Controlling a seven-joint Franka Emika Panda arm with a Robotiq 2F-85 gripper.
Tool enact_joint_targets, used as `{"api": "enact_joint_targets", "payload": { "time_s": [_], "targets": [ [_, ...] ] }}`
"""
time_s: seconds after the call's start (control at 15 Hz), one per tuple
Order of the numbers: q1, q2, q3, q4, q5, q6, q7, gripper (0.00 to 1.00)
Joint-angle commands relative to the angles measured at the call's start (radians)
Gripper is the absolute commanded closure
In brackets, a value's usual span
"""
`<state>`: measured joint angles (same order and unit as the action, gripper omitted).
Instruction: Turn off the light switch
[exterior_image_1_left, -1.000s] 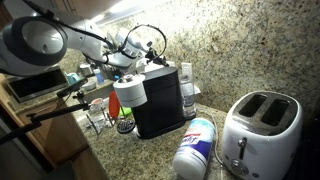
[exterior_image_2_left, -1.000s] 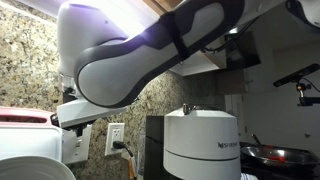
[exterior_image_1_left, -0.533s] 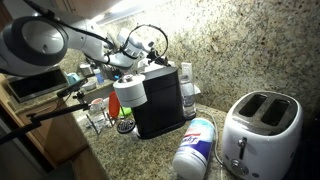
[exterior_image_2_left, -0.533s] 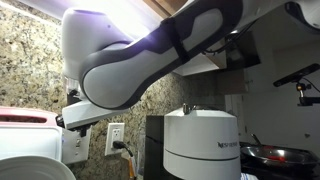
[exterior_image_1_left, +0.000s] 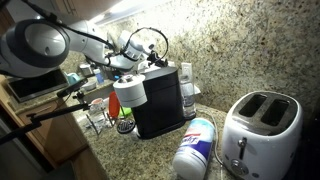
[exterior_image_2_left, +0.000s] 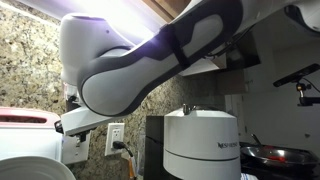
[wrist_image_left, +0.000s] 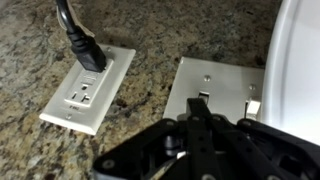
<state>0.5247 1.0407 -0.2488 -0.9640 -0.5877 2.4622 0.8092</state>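
Up close in the wrist view, the pincer (wrist_image_left: 197, 108) rises from the bottom edge as a dark frame whose two fingers stand pressed together into one narrow tip. That tip overlaps the lower middle of the light switch plate (wrist_image_left: 228, 78), a pale plate fixed to the speckled granite wall (wrist_image_left: 150, 25). It sits at the spot of the plate's left toggle, though contact cannot be judged. A second small toggle (wrist_image_left: 252, 105) shows near the plate's right edge. Just beside the plate, to its left, is a wall outlet (wrist_image_left: 85, 95) with a black plug (wrist_image_left: 84, 50) in its upper socket, the cord running up out of frame. A white object (wrist_image_left: 297, 70) fills the right side of this view and hides the plate's right margin. In an exterior view, the robot arm (exterior_image_1_left: 40, 42) reaches from the left toward the wall behind a black coffee machine (exterior_image_1_left: 160, 100), and the switch itself is hidden there. A wipes canister (exterior_image_1_left: 195, 148) lies on the tabletop (exterior_image_1_left: 150, 160) between that machine and the toaster. In an exterior view the arm's large grey link crosses the frame above the outlet, low on the wall.
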Motion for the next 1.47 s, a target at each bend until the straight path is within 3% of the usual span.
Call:
{"api": "enact_joint_targets", "payload": {
  "time_s": [0.0, 1.0, 1.4],
  "targets": [
    [-0.001, 0.007, 0.002, 0.016, 0.003, -0.015, -0.01, 1.0],
    [-0.017, 0.075, 0.023, 0.079, 0.02, -0.112, -0.145, 1.0],
    [-0.002, 0.022, 0.029, -0.005, 0.011, -0.087, -0.143, 1.0]
  ]
}}
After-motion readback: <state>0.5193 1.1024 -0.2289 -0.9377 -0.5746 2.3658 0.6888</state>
